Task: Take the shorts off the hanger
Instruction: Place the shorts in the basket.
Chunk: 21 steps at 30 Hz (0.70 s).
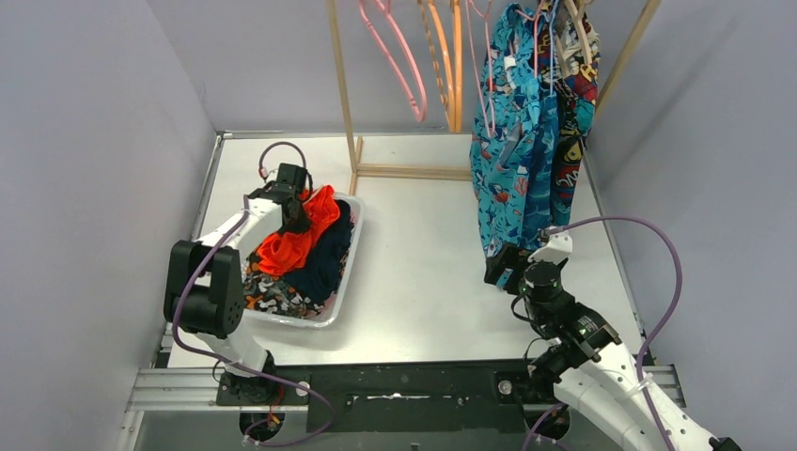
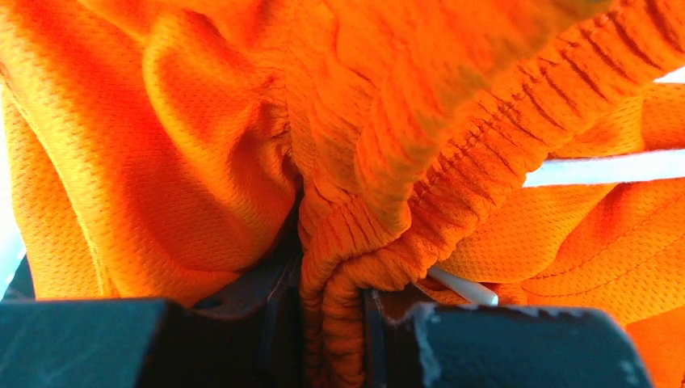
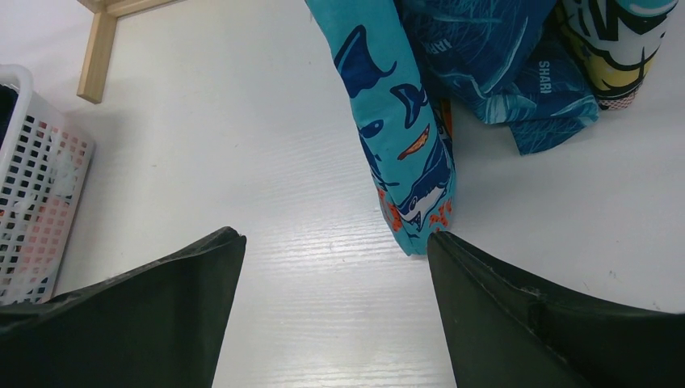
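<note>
Left gripper [image 2: 339, 323] pinched on orange-red shorts [image 2: 202, 162] waistband, basket [image 1: 315, 321] beneath: release there. Right gripper [image 3: 335, 238] wide open, empty; teal shorts [image 3: 404, 162] hem just ahead-right: advance, centre hem, close.

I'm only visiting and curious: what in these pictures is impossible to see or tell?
1. Top view: the upper edge cuts off what the teal shorts hang from.
2. Top view: the orange shorts and left hand cover part of the basket, hiding what lies beneath.
3. Left wrist view: orange fabric fills the frame, hiding everything around that hand.
4. Right wrist view: the top edge cuts off the comic-print shorts.
</note>
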Each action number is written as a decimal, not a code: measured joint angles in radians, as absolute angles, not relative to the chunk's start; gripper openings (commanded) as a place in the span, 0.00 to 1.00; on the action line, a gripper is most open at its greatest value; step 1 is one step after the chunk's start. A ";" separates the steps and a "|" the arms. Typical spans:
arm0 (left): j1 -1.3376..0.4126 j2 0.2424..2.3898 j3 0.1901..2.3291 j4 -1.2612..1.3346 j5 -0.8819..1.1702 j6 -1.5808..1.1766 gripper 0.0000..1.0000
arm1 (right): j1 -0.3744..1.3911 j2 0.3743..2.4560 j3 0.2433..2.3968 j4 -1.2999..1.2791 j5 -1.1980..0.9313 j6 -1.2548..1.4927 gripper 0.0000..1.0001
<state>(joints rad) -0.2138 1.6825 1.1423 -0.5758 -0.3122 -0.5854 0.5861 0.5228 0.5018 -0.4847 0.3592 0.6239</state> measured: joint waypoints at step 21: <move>-0.214 1.465 1.220 -0.686 -0.213 -0.611 0.69 | 0.583 0.557 0.533 -0.496 0.359 0.609 0.86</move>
